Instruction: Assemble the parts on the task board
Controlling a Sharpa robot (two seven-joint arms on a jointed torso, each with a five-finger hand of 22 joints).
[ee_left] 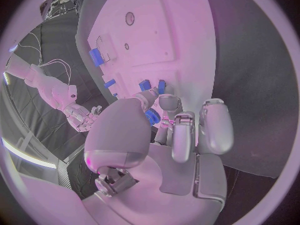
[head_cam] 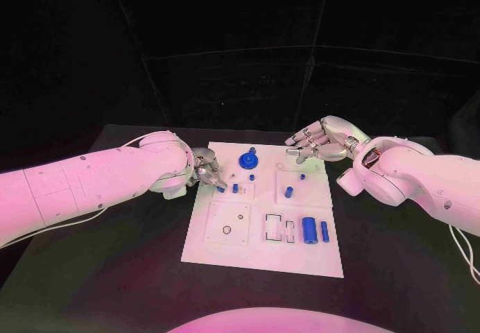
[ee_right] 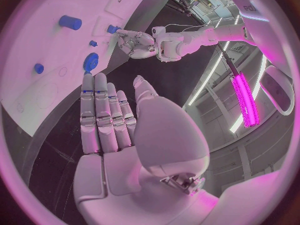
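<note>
The white task board (head_cam: 300, 260) lies in the middle of the black table. My left hand (head_cam: 207, 170) is at its left edge and pinches a small blue part (head_cam: 220, 188) between thumb and fingertip, low over the board; the pinch shows in the left wrist view (ee_left: 152, 117). Two short blue pegs (ee_left: 144, 85) stand just beyond it. A round blue gear (head_cam: 248, 162) sits near the far edge. A thick blue cylinder (head_cam: 310, 229) and a thin one (head_cam: 324, 232) lie at the right. My right hand (head_cam: 320, 142) hovers by the far right corner, fingers straight (ee_right: 106, 115), holding nothing.
More small blue pegs (head_cam: 289, 192) stand in the board's middle. Rectangular cut-outs (head_cam: 279, 228) and a square plate with a hole (head_cam: 228, 223) take up the near half. Bare black table (head_cam: 120, 277) surrounds the board.
</note>
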